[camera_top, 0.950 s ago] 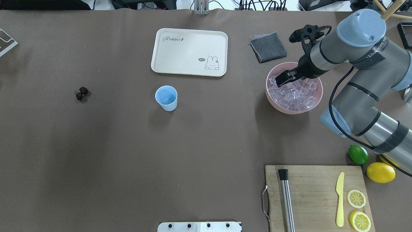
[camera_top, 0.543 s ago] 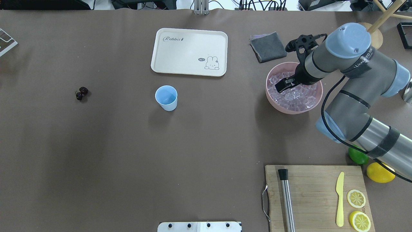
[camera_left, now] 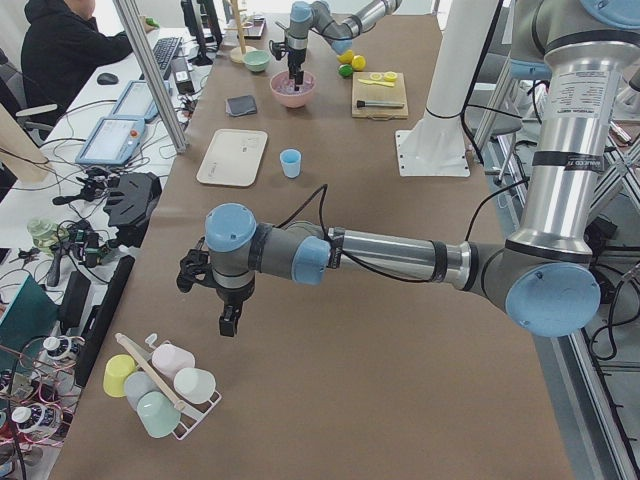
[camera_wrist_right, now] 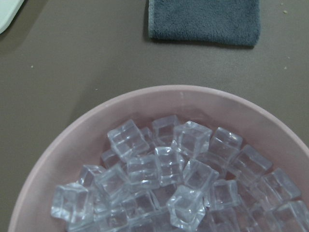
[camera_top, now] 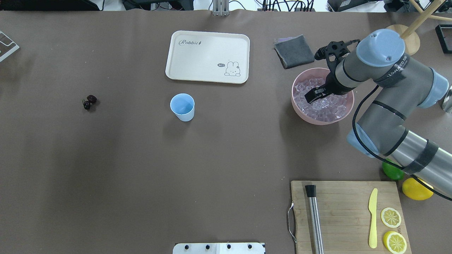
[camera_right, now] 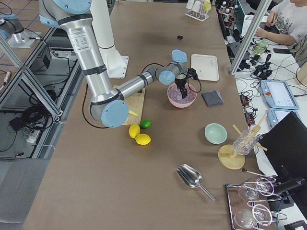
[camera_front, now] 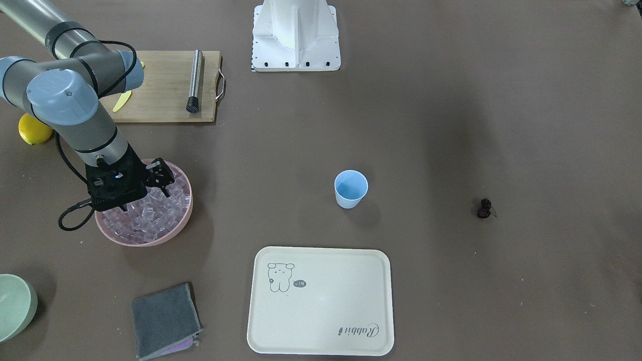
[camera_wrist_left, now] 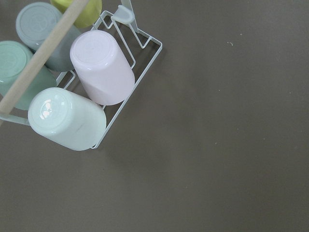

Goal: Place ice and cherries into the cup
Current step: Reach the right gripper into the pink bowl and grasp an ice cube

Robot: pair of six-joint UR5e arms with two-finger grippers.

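Now R arm (camera_top: 385,67) bent, hand (camera_top: 311,97) pointing down over ice (camera_top: 328,109) in pink bowl (camera_top: 319,121); can't tell if open.

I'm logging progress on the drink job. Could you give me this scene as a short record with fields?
cup: upright on the table, looks empty
ice: piled in the pink bowl
cherries: on the table, apart from the cup
right tool: low over the ice; open or shut unclear
left tool: far off, near a cup rack; state unclear
progress: nothing in the cup yet
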